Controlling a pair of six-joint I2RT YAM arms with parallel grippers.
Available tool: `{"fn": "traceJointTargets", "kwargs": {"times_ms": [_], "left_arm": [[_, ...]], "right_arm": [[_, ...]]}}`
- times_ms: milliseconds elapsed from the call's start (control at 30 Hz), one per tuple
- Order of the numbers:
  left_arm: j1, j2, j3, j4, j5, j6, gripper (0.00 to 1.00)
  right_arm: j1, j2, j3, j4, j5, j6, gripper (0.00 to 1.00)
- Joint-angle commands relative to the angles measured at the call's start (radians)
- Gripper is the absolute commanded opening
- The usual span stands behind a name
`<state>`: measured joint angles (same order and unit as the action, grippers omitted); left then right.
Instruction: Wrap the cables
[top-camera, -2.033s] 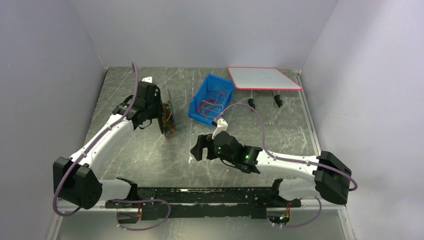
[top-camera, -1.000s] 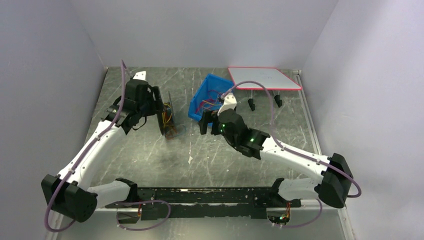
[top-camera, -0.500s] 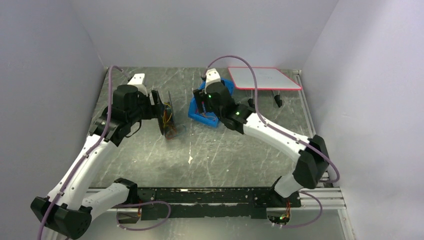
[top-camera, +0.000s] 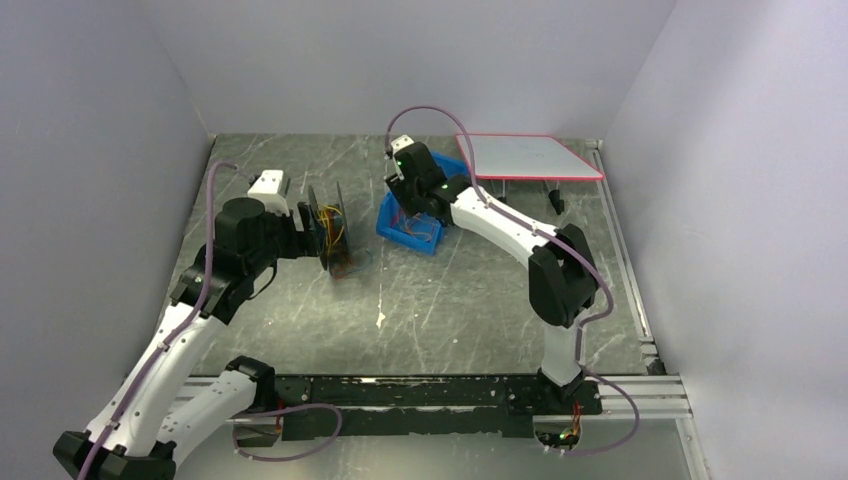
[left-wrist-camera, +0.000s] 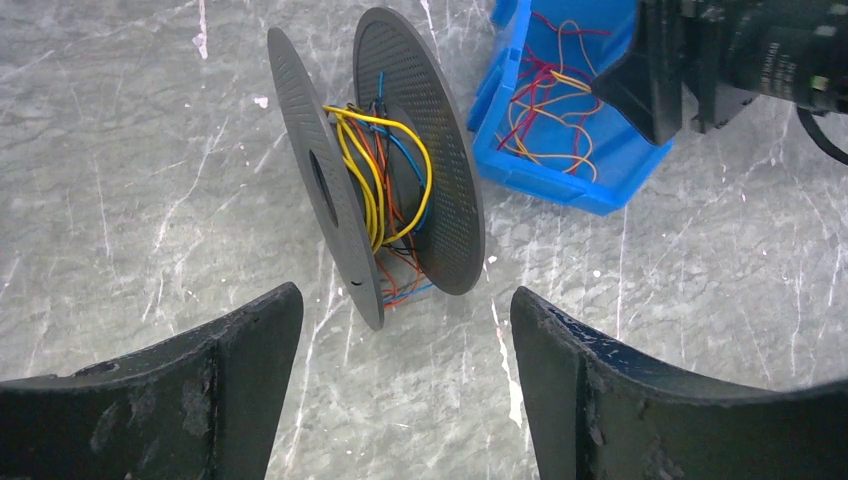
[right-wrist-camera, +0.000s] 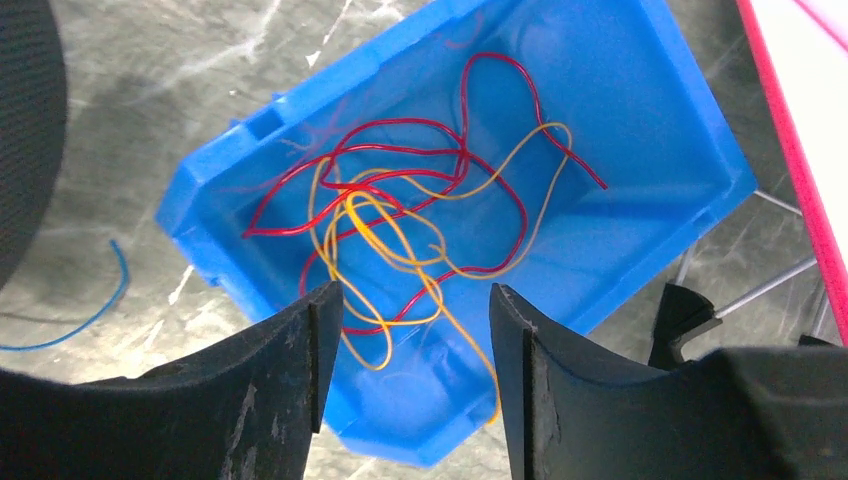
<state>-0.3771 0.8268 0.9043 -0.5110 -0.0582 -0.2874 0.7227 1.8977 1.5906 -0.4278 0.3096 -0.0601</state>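
A dark grey spool (left-wrist-camera: 380, 190) stands on edge on the table, also seen from above (top-camera: 330, 238). Yellow, orange and blue cables (left-wrist-camera: 375, 180) are wound loosely round its core. More red, orange and yellow cables (right-wrist-camera: 400, 220) lie tangled in a blue bin (right-wrist-camera: 200, 215). My left gripper (left-wrist-camera: 405, 300) is open and points at the spool from just short of it, touching nothing. My right gripper (right-wrist-camera: 413, 295) hovers open above the bin, with nothing between its fingers. From above, that gripper (top-camera: 405, 195) sits over the bin (top-camera: 410, 238).
A white board with a red rim (top-camera: 530, 155) stands on black feet (right-wrist-camera: 680, 315) right of the bin. A loose blue wire (right-wrist-camera: 110, 300) lies on the table between spool and bin. Grey walls enclose the table on three sides.
My right arm has swung from the middle of the table out to the back, over the blue bin, and its jaws have narrowed somewhat. My left arm shifted slightly, still facing the spool.
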Motion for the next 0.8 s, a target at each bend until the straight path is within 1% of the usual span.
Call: {"fn": "traceJointTargets", "kwargs": {"times_ms": [0,233,333,467,533,667,767], "left_arm": [[-0.006,-0.031,-0.022,0.048,0.027,0.007,0.81],[-0.006,-0.033,-0.025,0.049,0.039,0.002,0.81],[-0.006,-0.031,-0.026,0.046,0.037,-0.003,0.81],[-0.006,-0.025,-0.025,0.045,0.026,-0.011,0.82],[-0.006,-0.022,-0.024,0.046,0.023,-0.021,0.82],[-0.006,-0.019,-0.023,0.046,0.018,-0.03,0.85],[-0.006,-0.017,-0.021,0.044,0.003,-0.036,0.87]], "right_arm": [[-0.018,0.046,0.061,-0.04,-0.046,-0.059,0.59],[-0.034,0.097,0.073,-0.005,-0.158,-0.041,0.54],[-0.034,0.109,0.07,0.007,-0.178,-0.028,0.53],[-0.035,0.116,0.076,0.029,-0.161,-0.017,0.49],[-0.04,0.147,0.077,0.038,-0.151,-0.017,0.47],[-0.047,0.161,0.082,0.056,-0.15,-0.015,0.43],[-0.052,0.189,0.104,0.047,-0.142,-0.015,0.38]]}}
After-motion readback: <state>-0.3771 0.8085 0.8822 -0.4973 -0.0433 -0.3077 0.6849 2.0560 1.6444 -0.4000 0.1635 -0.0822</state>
